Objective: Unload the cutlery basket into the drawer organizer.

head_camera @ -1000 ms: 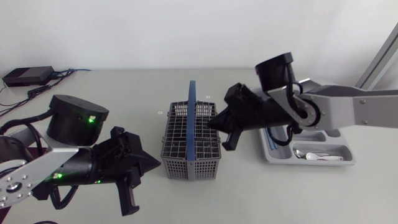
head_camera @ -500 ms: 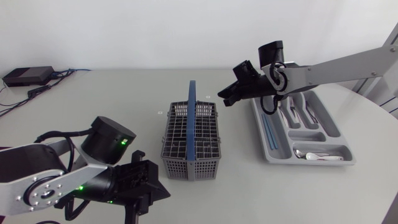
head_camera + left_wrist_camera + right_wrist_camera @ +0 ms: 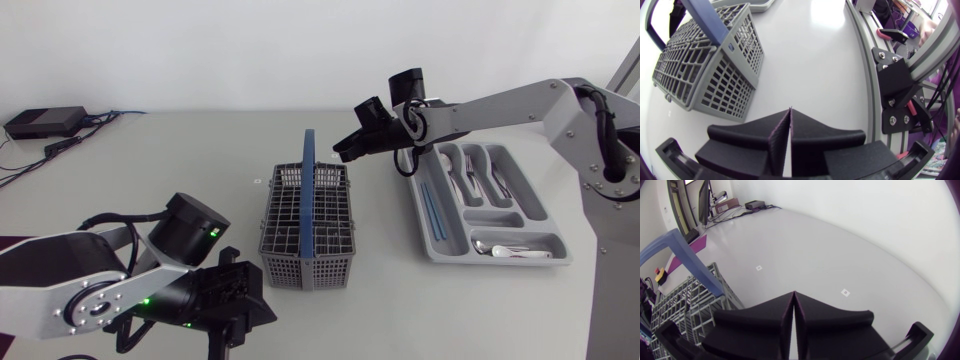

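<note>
The grey cutlery basket point(image 3: 305, 225) with an upright blue handle point(image 3: 310, 175) stands mid-table; no cutlery shows in its cells. To its right lies the grey drawer organizer point(image 3: 500, 261), holding forks and spoons point(image 3: 470, 180), thin blue sticks point(image 3: 432, 212) and more spoons point(image 3: 505, 251) in the front compartment. My left gripper point(image 3: 255, 310) is shut and empty, low at the table's front, left of the basket point(image 3: 705, 65). My right gripper point(image 3: 345, 148) is shut and empty, hovering past the basket's far right corner, with the handle point(image 3: 680, 250) beside it.
A black box with cables point(image 3: 45, 121) sits at the back left corner. Small white markers point(image 3: 257, 181) dot the tabletop behind the basket. The table's front edge runs close to my left gripper point(image 3: 790, 112).
My right gripper has drawn back from over the basket to beyond its far right corner. My left arm has pulled back toward the table's front edge. Both stayed shut.
</note>
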Controlling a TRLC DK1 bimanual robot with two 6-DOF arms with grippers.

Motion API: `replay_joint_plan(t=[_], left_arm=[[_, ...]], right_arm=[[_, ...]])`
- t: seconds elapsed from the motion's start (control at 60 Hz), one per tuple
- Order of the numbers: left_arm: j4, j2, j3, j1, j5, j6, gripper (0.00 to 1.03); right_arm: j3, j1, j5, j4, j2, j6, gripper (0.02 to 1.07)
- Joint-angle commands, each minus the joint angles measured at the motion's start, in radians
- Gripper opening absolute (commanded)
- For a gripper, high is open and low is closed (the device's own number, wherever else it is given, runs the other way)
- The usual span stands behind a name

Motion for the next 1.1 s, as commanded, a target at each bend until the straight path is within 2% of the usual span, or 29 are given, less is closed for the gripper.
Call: replay_joint_plan(t=[0.0, 0.25, 0.483, 0.817, 1.083], left_arm=[[0.025, 0.032, 0.018, -0.002, 0.015, 0.011, 0.16], [0.093, 0.078, 0.037, 0.036, 0.006, -0.001, 0.16], [0.157, 0.112, 0.046, 0.153, -0.006, 0.014, 0.16], [0.169, 0.124, 0.1, 0.292, -0.009, 0.047, 0.16], [0.208, 0.179, 0.126, 0.352, -0.011, 0.057, 0.16]], right_arm=[[0.023, 0.007, -0.016, -0.024, 0.031, 0.022, 0.07], [-0.1, 0.008, -0.052, -0.075, -0.041, -0.048, 0.07], [-0.276, 0.002, -0.073, -0.079, -0.178, -0.106, 0.07], [-0.447, 0.007, -0.095, -0.072, -0.32, -0.137, 0.07], [-0.574, 0.011, -0.11, -0.069, -0.439, -0.149, 0.07]])
